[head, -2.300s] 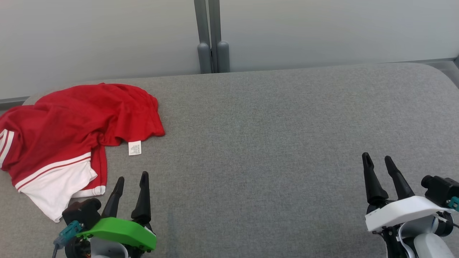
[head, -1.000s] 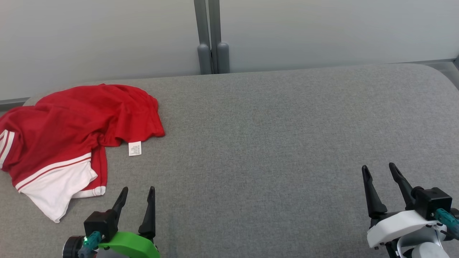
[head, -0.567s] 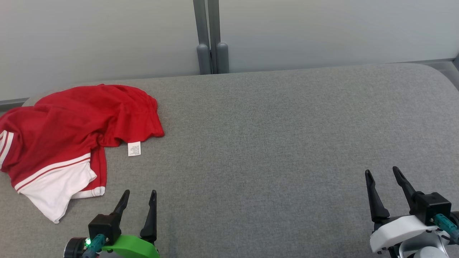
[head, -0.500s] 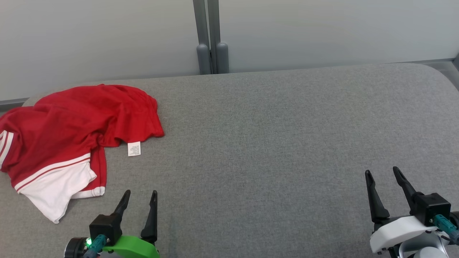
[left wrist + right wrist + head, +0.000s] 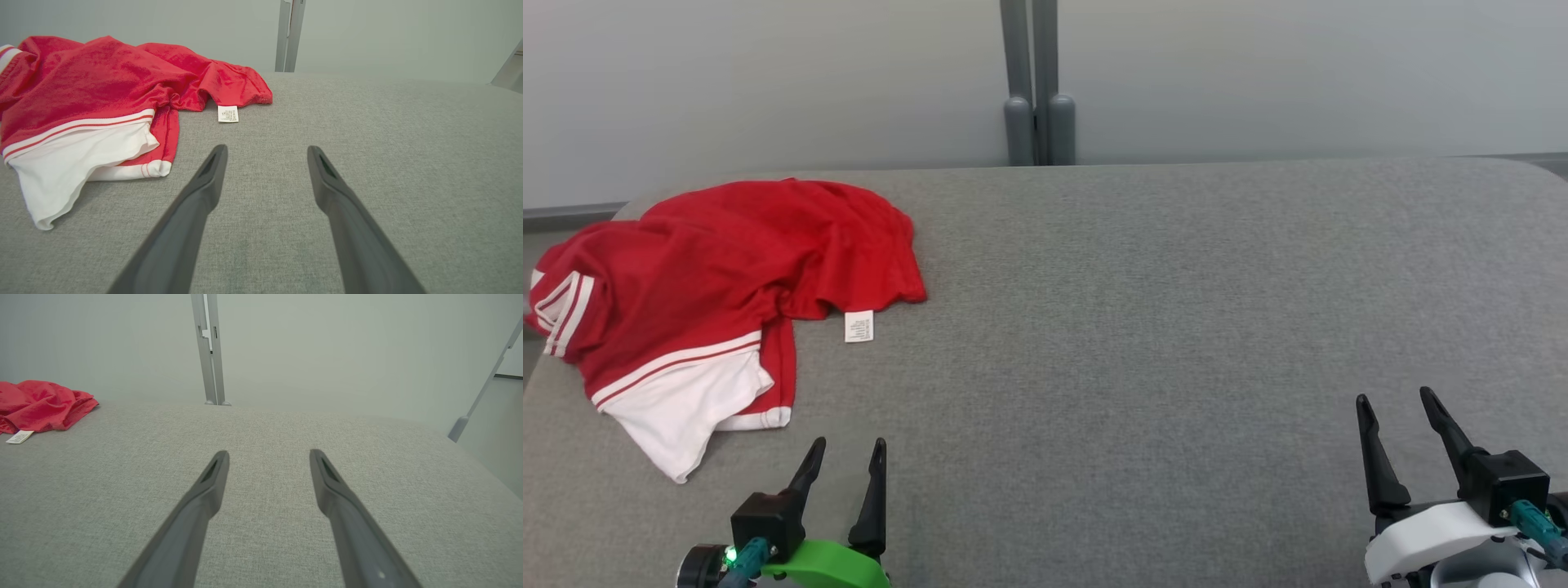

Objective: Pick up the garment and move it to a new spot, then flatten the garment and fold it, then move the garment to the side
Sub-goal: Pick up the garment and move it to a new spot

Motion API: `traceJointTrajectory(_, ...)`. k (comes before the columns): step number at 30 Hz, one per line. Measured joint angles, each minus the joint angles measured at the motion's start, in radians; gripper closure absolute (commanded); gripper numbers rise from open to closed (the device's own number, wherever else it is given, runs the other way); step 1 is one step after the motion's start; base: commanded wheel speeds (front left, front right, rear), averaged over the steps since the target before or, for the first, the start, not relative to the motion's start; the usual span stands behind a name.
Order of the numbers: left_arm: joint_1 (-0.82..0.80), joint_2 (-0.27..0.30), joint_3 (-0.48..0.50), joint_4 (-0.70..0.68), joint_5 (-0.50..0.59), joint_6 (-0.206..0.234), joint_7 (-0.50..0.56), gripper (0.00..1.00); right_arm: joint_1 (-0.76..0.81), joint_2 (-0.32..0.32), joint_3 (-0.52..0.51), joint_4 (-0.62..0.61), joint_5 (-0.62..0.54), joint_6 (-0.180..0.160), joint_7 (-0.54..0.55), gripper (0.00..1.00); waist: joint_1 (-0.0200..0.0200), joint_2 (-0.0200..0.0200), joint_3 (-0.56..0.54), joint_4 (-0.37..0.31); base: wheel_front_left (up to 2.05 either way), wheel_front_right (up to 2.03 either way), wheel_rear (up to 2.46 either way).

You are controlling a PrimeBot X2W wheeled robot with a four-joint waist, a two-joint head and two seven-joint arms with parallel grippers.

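Observation:
A crumpled red garment [image 5: 719, 269] with white trim and a small white label [image 5: 858, 326] lies at the far left of the grey surface [image 5: 1160, 310]. The left wrist view has the garment [image 5: 94, 85] ahead and to the left, and the right wrist view catches its edge [image 5: 41, 404] at far left. My left gripper [image 5: 847, 447] is open near the front edge, just right of the garment's white hem and apart from it. At the lower right my right gripper [image 5: 1393, 398] is open, far from the cloth. Nothing sits between either pair of fingers.
A pale wall with a grey double post [image 5: 1037, 90] runs behind the surface. The surface has rounded corners, and the garment reaches its left edge. A slanted grey bar [image 5: 482, 392] stands off the right end.
Both grippers have drawn back toward the bottom edge since 2.3 s ago. In the last half second the whole head picture shifted right, so the camera turned; the garment lies as before.

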Motion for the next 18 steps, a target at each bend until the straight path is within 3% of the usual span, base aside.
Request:
traceJointTrajectory(5,-0.001,-0.002,0.009,0.002,-0.003,0.000,0.000,0.00,0.013,0.011,0.004,0.004,0.000,0.000,0.000,0.00,0.0000,0.0000,-0.002,0.073,0.00,0.00,0.00)
traceJointTrajectory(13,0.038,-0.003,0.078,0.007,-0.006,0.000,-0.001,0.00,-0.017,0.015,0.081,0.012,0.010,0.000,0.000,0.00,0.0000,0.0000,-0.008,0.265,0.00,0.00,0.00)
traceJointTrajectory(18,0.037,-0.004,0.097,0.010,-0.011,0.000,0.000,0.00,-0.030,0.006,0.126,0.018,0.017,0.000,0.000,0.00,0.0000,0.0000,-0.004,0.350,0.00,0.00,0.00)
